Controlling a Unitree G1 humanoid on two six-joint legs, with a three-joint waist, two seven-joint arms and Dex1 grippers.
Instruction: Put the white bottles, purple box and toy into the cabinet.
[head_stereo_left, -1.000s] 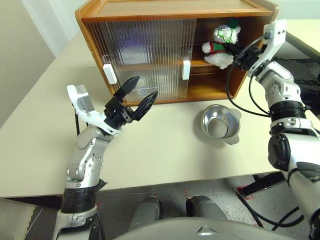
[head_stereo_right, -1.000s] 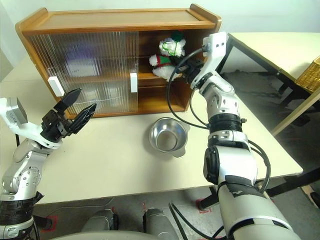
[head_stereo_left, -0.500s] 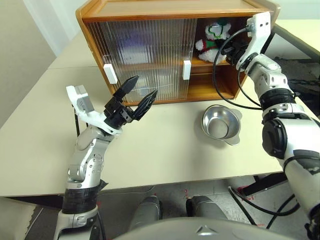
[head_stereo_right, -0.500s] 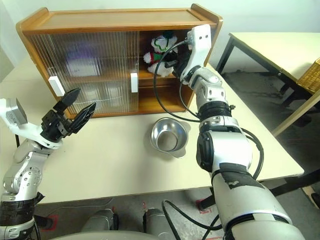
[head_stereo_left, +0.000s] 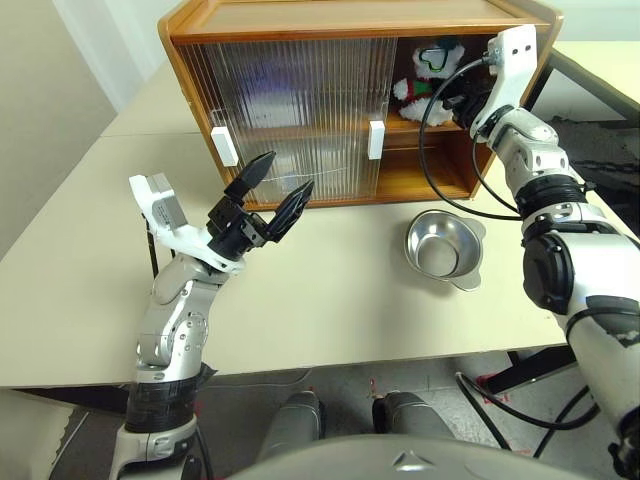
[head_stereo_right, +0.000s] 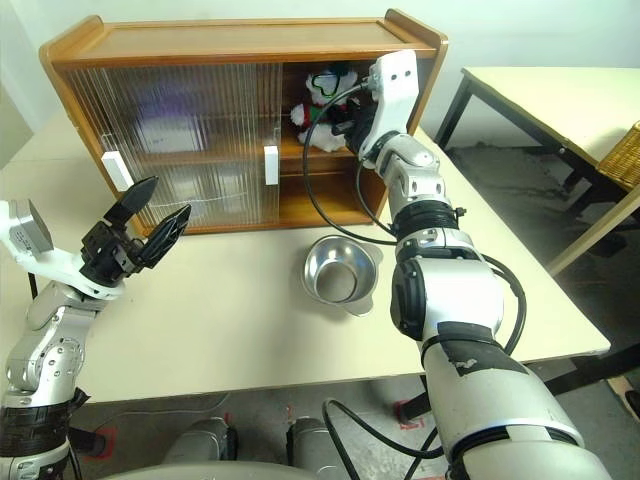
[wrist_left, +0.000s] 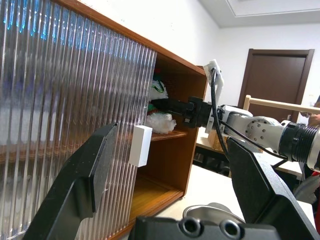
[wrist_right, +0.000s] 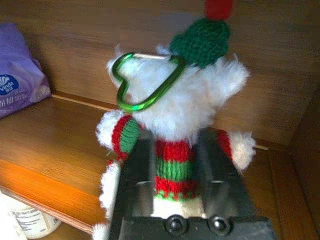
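The toy (wrist_right: 180, 115), a white plush in red and green knit with a green hat, stands on the upper shelf of the cabinet (head_stereo_left: 300, 20) in its open right end. My right gripper (head_stereo_left: 455, 100) reaches into that shelf, closed on the toy, with a finger on either side of its body. The purple box (wrist_right: 20, 75) lies further along the same shelf. One white bottle (wrist_right: 27, 220) shows on the shelf below. My left gripper (head_stereo_left: 272, 185) hovers open and empty above the table, in front of the shut sliding doors.
A steel bowl (head_stereo_left: 442, 245) sits on the table in front of the cabinet's open end, under my right arm. Two ribbed sliding doors with white handles (head_stereo_left: 224, 146) cover the cabinet's left and middle. A second table (head_stereo_right: 560, 90) stands to the right.
My right gripper has carried the toy further into the upper shelf, and its fingers still grip it. The left arm has not moved.
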